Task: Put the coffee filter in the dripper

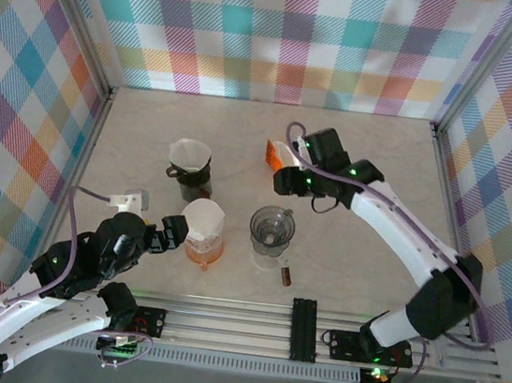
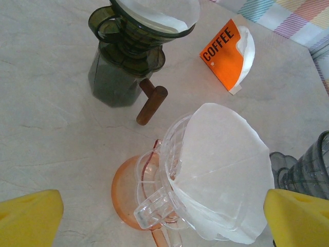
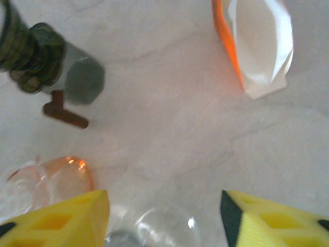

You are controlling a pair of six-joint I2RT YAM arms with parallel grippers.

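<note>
- The coffee filters [image 2: 245, 49] – a white stack – sit in an orange packet [image 1: 274, 153] marked COFFEE. It lies on the counter [image 1: 384, 152] toward the far side, right of centre.
- The grey dripper [image 1: 272, 229] stands nearer the arms than the packet, a little apart from it, upright and with nothing inside.
- A short brown stub [image 1: 286, 275] lies just by the grey dripper's near side.
- A clear dripper [image 1: 203, 232] stands just left of the grey one on an orange base [image 2: 126, 195], with a white filter [image 2: 226, 175] already seated in it.
- Farther back on the left stands a dark dripper [image 1: 192, 178] on its dark pot, also with a white filter [image 1: 191, 155] in it. A brown handle [image 2: 151, 105] sticks out low on the pot, toward the clear dripper.
- Between the packet and the grey dripper the counter is bare.
- The right tool [image 3: 163, 198] hangs over the counter just beside the packet. Its yellow fingers [image 3: 61, 218] are spread with nothing between them.
- In the right wrist view the packet's open mouth lies ahead of that tool and off to the right, not touching it. A blurred glassy rim shows low between the fingers.
- The left tool [image 2: 162, 206] is spread wide at the clear dripper's near-left side – well apart from the packet. The clear dripper sits ahead between its fingers, and neither finger visibly touches it.
</note>
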